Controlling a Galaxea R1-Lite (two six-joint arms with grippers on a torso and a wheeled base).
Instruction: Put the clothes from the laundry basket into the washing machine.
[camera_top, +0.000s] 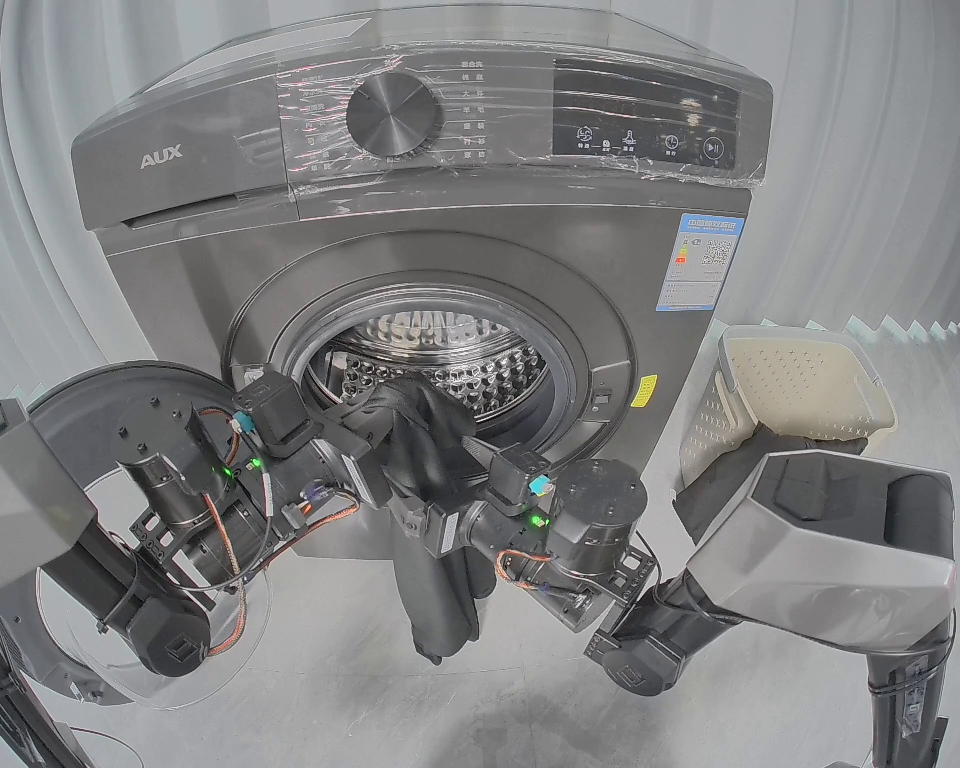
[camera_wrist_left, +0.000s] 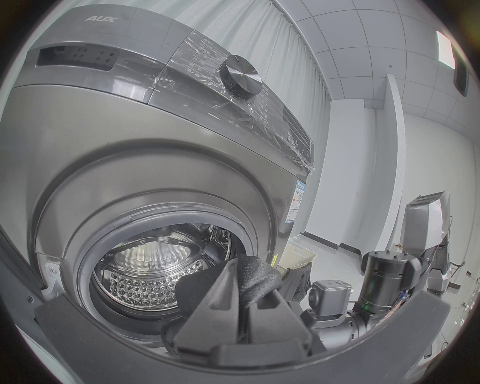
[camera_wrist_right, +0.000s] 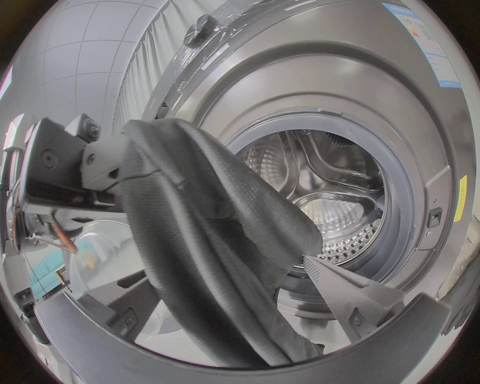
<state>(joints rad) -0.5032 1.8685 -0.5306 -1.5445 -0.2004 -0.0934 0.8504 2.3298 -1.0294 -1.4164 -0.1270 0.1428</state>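
Note:
A dark grey garment (camera_top: 435, 500) hangs in front of the washing machine's (camera_top: 420, 250) open drum (camera_top: 440, 360), its lower end reaching toward the floor. My left gripper (camera_top: 385, 425) is shut on the garment's upper edge at the left side of the drum mouth; in the left wrist view the fingers (camera_wrist_left: 220, 310) pinch black cloth (camera_wrist_left: 257, 275). My right gripper (camera_top: 458, 468) stands open just below the drum mouth. The garment (camera_wrist_right: 210, 235) drapes across it and hides one finger, while the other finger (camera_wrist_right: 350, 295) stays bare. The white laundry basket (camera_top: 800, 385) sits right of the machine.
The round machine door (camera_top: 110, 420) is swung open to the left, behind my left arm. Another dark piece of clothing (camera_top: 715, 495) spills over the basket's front edge. Bare grey floor (camera_top: 330, 680) lies below the hanging garment.

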